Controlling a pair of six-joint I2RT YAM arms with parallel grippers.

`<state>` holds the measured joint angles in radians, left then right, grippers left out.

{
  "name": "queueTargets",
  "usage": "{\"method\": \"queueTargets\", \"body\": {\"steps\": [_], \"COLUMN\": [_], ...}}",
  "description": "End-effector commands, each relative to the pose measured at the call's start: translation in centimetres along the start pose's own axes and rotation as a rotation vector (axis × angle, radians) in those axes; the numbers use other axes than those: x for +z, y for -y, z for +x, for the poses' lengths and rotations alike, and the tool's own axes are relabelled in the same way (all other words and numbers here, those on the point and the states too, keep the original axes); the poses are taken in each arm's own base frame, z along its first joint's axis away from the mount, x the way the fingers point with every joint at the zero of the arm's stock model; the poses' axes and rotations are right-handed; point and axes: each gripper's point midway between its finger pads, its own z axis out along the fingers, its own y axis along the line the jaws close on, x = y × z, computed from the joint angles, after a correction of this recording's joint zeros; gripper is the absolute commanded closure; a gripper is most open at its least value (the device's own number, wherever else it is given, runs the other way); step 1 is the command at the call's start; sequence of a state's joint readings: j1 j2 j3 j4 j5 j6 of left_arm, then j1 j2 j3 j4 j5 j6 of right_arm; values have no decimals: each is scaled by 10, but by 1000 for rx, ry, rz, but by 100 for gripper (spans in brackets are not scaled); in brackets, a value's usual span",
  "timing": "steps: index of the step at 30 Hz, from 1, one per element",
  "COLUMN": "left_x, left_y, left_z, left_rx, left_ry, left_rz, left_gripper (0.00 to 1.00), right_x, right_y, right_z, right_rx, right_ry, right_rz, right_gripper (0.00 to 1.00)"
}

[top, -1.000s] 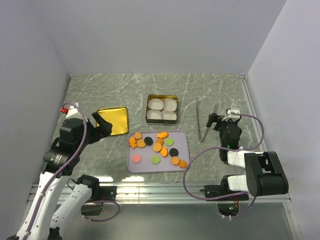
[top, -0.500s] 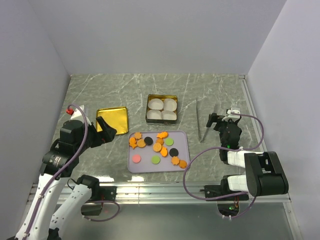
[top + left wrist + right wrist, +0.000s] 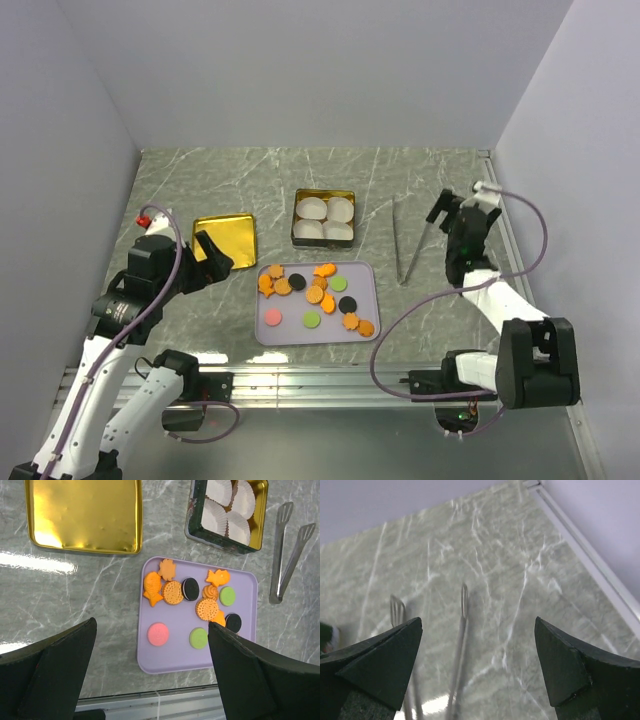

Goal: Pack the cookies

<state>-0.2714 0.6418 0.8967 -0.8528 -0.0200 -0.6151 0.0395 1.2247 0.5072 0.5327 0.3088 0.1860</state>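
My right arm is coming up and out of the folded crouch it was in a second ago, and the right gripper [image 3: 478, 622] is now hanging over the far-right part of the table [image 3: 440, 300], jaws spread wide with nothing between them. Through its wrist camera I'm looking down between the two black fingers at the metal tongs [image 3: 462, 630], which are lying flat on the grey marble just beneath, with their tips pointing toward the back wall. On the other side, my left arm is settling a little lower and closer to me than it was. The left gripper [image 3: 151, 625] is gaping just as wide and gripping nothing, and it is hovering above the near edge of the gold lid, left of the lilac tray [image 3: 150, 662]. The cookies [image 3: 172, 592] are all sitting loose on that tray in the middle of the table, mostly orange pieces along with two black discs, two green ones and one pink. Just beyond the tray, the gold-lined tin [image 3: 220, 542] is standing open with white paper cups [image 3: 235, 522] inside. Its gold lid [image 3: 85, 515] is lying beside it to the left, flat on the marble.
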Motion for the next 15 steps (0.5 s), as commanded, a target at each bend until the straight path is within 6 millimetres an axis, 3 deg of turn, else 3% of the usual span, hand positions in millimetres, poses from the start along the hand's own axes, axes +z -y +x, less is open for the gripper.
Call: {"method": "queueTargets", "body": {"steps": [1,3,4,5,6,10,11,12,13,15], "left_x": [2,1,1,1,1,0,-1,-2,-2,-3], "left_y": [-5,-8,-9,-10,-10,-10,-11,-10,-10,-11], "left_z": [-2,-3,-3,-3,-3,-5,-4,-5,-5,-5], "left_rx": [-19,-34,-37,-40,-41,-47,-47,-49,-49,-51], "left_ry": [11,22,25,25,28,41,41,46,50,51], "left_rz": [-28,-44,-50,-53,-57,-54,-53,-51,-51,-50], "left_gripper": [1,1,1,1,1,1,1,1,1,0], "right_x": [-13,-19,-23,-34,-37,-54,-63,-72,-72,-89], "right_y": [6,-1,-6,9,21,0,-3,-20,-26,-25], "right_z": [-5,-13,-33,-20,-22,-13,2,14,27,59], "right_rx": [-2,28,125,164,239,346,356,371,339,281], "right_ry": [-152,-174,-150,-222,-241,-402,-486,-583,-673,-843], "right_rz": [57,30,39,129,174,61,60,-22,-29,8], "right_gripper": [0,0,0,0,0,2,2,1,0,0]}}
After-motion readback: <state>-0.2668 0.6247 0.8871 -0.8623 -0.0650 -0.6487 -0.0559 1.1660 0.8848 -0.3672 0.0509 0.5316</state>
